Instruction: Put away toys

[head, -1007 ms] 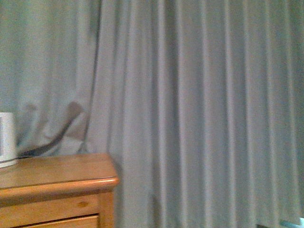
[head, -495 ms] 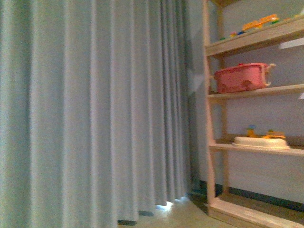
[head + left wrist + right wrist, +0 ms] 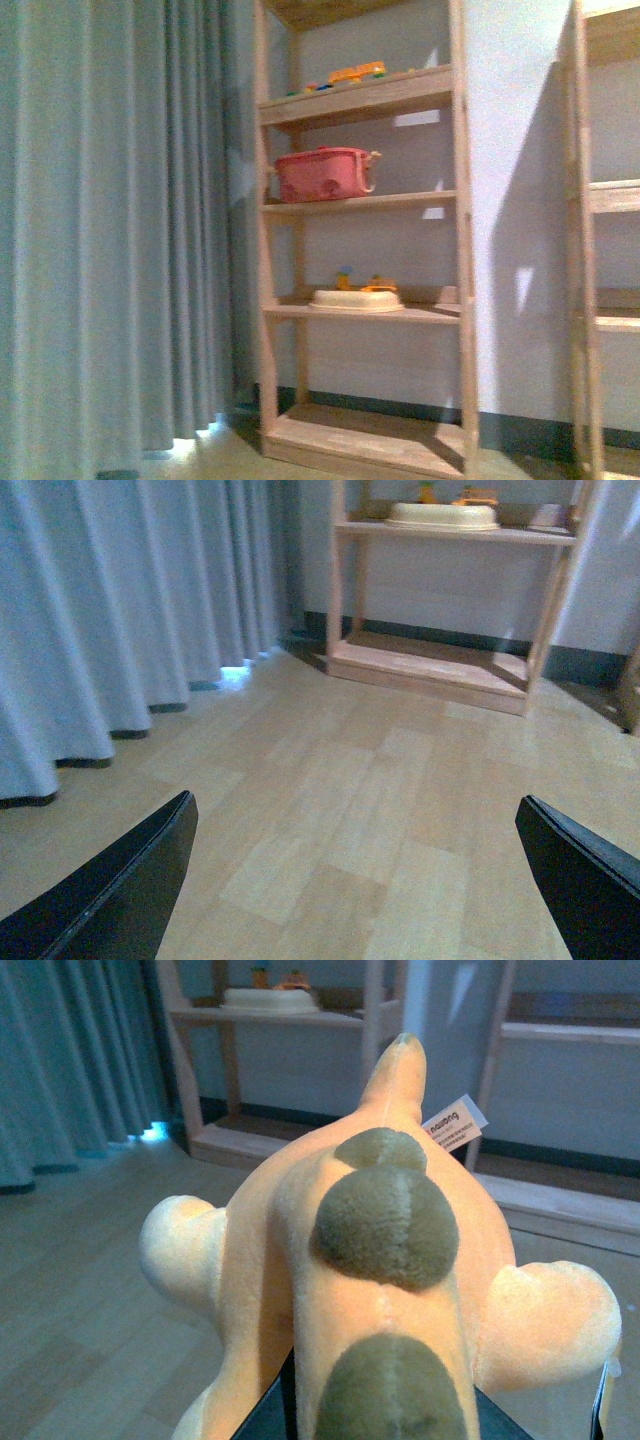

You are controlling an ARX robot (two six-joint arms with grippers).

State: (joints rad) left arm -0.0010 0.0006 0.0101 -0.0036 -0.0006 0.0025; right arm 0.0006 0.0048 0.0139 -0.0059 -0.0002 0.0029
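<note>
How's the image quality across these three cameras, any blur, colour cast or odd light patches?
Front view: soft and bluish, with bright light patches on the wall beside the shelf unit. Left wrist view: sharper, light glowing under the curtain hem. Right wrist view: the plush toy fills the frame, warmly lit against a dim blue background.

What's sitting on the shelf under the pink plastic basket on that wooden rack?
On the shelf below the pink plastic basket: a cream oval tray with small orange and yellow toys showing above it. Its rim hides what lies inside.
</note>
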